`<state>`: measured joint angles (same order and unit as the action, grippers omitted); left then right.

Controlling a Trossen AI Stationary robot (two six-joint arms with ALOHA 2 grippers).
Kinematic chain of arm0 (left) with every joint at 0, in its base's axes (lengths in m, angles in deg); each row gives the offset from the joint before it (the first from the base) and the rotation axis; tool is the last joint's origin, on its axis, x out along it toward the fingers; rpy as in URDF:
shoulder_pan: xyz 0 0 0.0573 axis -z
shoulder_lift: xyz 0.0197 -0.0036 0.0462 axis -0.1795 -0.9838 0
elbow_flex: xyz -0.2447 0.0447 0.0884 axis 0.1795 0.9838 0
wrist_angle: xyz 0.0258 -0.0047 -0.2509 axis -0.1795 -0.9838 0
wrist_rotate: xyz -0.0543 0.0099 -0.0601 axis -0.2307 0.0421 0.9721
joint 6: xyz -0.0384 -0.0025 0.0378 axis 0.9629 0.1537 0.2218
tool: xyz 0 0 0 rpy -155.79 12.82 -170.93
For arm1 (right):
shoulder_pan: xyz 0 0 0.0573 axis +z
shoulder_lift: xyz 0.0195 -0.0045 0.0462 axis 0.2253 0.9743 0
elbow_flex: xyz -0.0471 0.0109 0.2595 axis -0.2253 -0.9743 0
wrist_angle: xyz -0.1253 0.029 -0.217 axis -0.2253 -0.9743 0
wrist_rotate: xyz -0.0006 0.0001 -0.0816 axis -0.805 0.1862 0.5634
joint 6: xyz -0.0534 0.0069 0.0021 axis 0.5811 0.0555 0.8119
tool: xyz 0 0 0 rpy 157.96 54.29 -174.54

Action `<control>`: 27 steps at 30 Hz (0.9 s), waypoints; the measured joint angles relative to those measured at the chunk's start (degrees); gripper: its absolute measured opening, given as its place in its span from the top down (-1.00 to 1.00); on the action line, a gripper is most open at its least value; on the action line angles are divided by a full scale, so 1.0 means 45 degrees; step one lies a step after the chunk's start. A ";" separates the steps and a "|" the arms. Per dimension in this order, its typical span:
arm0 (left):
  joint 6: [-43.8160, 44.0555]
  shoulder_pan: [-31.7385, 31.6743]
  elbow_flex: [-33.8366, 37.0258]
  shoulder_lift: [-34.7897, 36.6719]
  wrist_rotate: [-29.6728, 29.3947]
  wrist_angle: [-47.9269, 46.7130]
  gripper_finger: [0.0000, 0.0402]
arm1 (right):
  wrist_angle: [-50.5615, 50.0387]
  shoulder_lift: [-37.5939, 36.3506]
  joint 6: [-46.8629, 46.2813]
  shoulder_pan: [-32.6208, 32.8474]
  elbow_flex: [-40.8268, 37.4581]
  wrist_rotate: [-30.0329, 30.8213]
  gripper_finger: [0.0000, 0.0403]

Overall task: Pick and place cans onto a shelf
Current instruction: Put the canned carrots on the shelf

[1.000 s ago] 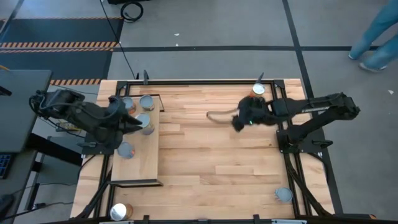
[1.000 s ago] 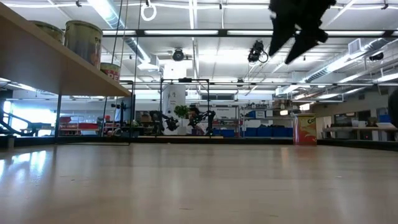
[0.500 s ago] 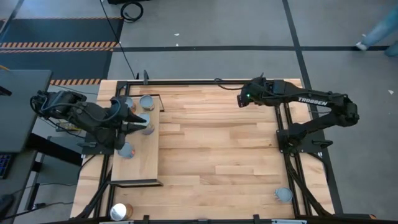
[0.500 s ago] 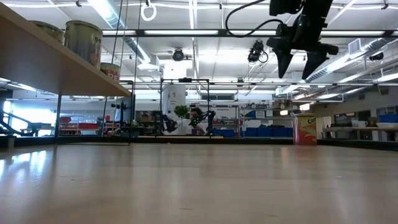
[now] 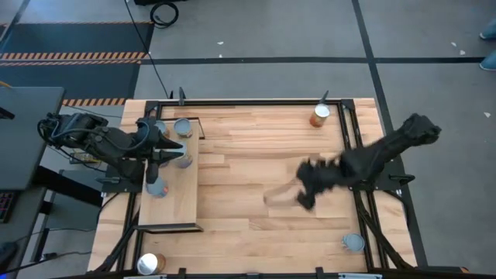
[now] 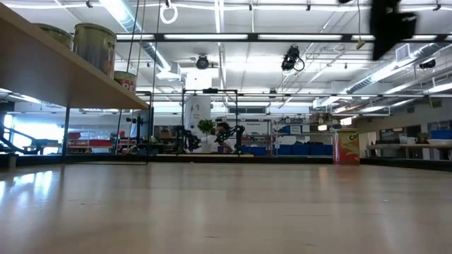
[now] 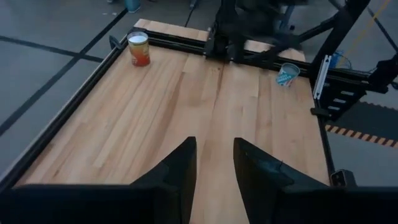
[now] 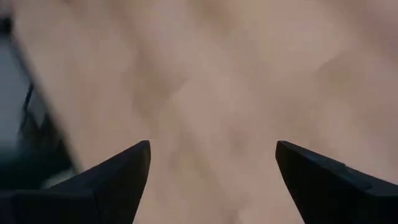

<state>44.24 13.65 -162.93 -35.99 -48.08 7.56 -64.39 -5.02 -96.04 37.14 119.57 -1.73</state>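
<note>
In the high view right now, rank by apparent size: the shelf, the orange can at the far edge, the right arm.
1. Shelf, the broadest.
2. Right arm, blurred in motion, so its outline is uncertain.
3. Orange can, by far the smallest.

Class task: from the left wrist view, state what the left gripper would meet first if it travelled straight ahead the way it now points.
The left gripper, jaws slightly apart, points across bare tabletop. The line looks free up to the black frame rail at the far edge; the two cans sit off to either side. Depth is uncertain.
</note>
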 joint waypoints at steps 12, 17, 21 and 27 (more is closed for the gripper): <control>0.0510 -0.0005 0.0005 -0.0404 -0.1092 0.0133 0.44 | -0.2383 0.3677 -0.5194 0.5340 0.2011 -0.6057 -0.75; 0.1389 -0.0003 0.0005 -0.0661 -0.1177 0.0116 0.44 | -0.2703 0.4885 -0.9169 0.6021 0.2011 -0.6418 -0.74; 0.1421 -0.0005 0.0005 -0.0851 -0.1173 0.0110 0.44 | -0.2495 0.5819 -1.1022 0.6032 0.2006 -0.7414 -0.73; 0.1408 0.0000 0.0008 -0.0826 -0.1141 0.0105 0.44 | -0.1753 0.6605 -1.1332 0.6260 0.2006 -0.7143 -0.71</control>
<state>50.57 13.65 -162.90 -39.70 -53.21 8.03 -72.28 24.70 -147.04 65.31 128.60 -33.87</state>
